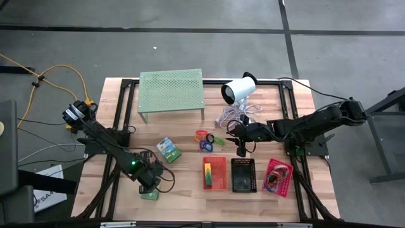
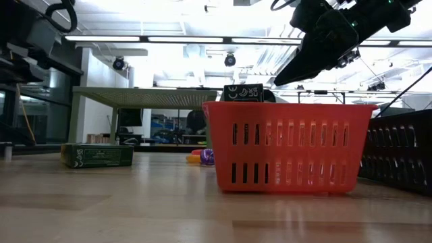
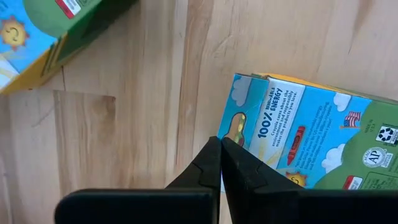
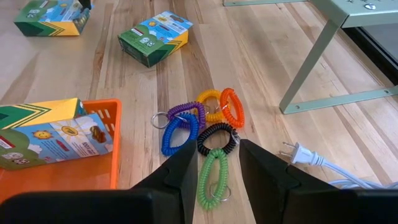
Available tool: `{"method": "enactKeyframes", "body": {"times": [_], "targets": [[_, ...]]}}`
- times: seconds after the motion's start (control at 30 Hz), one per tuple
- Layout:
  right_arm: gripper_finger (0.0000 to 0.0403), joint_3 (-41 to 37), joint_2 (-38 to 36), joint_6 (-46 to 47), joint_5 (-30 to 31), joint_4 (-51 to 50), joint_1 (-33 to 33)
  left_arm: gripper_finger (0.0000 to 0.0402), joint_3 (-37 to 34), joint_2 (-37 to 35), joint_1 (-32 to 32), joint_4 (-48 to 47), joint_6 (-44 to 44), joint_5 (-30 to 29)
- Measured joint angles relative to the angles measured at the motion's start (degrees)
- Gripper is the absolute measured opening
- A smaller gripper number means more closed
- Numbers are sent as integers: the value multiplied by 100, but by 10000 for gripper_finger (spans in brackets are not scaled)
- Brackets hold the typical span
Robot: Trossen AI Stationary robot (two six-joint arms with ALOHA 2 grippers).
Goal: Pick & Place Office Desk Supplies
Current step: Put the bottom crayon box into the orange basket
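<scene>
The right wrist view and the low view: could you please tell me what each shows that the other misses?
Only the right wrist view shows the coiled loops clearly and the plug. Only the low view shows the red basket's whole slotted wall and the room beyond. Both show that basket, the metal stand and a green pack on the table.

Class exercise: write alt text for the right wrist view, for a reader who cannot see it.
The open right gripper hovers over a cluster of coloured coil loops on the wooden table. A crayon box sits in the red basket; two more boxes lie beyond.
</scene>
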Motion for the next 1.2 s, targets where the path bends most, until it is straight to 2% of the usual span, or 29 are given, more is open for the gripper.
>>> {"method": "enactKeyframes", "body": {"times": [0.27, 0.83, 1.03, 1.2], "targets": [[107, 1, 0, 0, 0, -1, 1, 0, 0, -2, -140, 28, -6, -427], [107, 1, 0, -1, 0, 0, 2, 0, 0, -124, -169, 14, 65, -841], [107, 1, 0, 0, 0, -1, 1, 0, 0, -205, -98, -90, 417, -1171], [107, -1, 0, -1, 0, 0, 2, 0, 0, -221, 116, -153, 807, -1190]]}}
